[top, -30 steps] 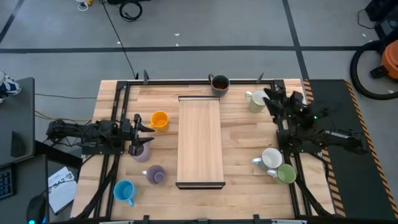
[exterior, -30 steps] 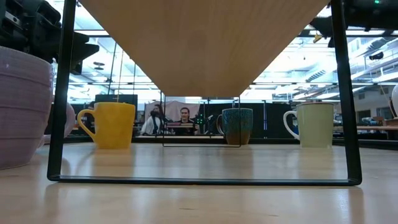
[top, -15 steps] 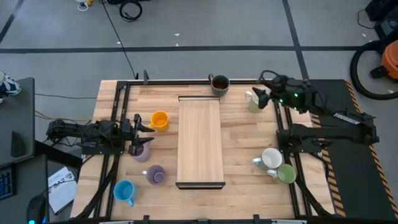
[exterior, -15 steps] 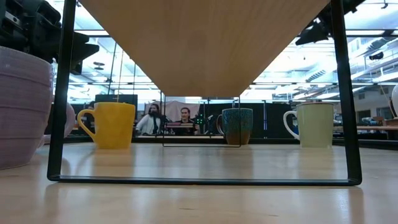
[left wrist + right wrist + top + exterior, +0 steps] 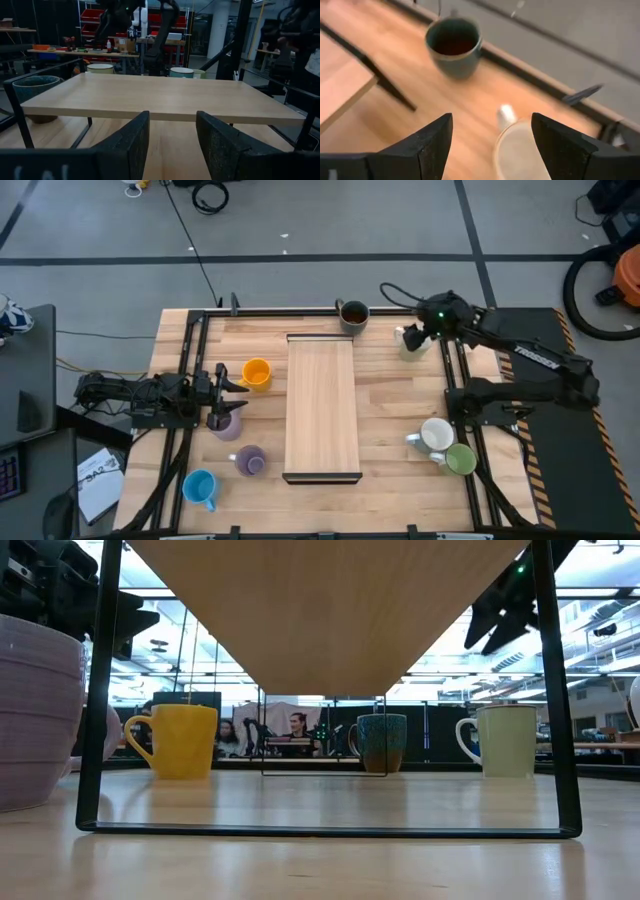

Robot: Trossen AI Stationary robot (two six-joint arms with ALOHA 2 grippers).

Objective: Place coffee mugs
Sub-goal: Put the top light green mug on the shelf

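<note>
Eight mugs stand on the table. In the high view the dark grey mug (image 5: 352, 314) and a white mug (image 5: 409, 343) are at the far edge. The orange mug (image 5: 256, 372), two lavender mugs (image 5: 225, 424) (image 5: 250, 461) and the light blue mug (image 5: 200, 487) are on the left. A white mug (image 5: 436, 435) and the green mug (image 5: 460, 459) are near right. My right gripper (image 5: 490, 150) is open above the far white mug (image 5: 520, 152), touching nothing. My left gripper (image 5: 172, 145) is open and empty between the orange mug and a lavender mug.
A wooden riser shelf (image 5: 322, 408) on black metal legs stands lengthwise in the table's middle. Black rails run along the table's left and right sides. In the low view the orange mug (image 5: 180, 740), dark grey mug (image 5: 382, 742) and white mug (image 5: 505, 740) show beyond the riser's legs.
My right arm has unfolded and reached toward the table's far edge. Its gripper has come down over the far white mug. The mugs and my left arm have kept still.
</note>
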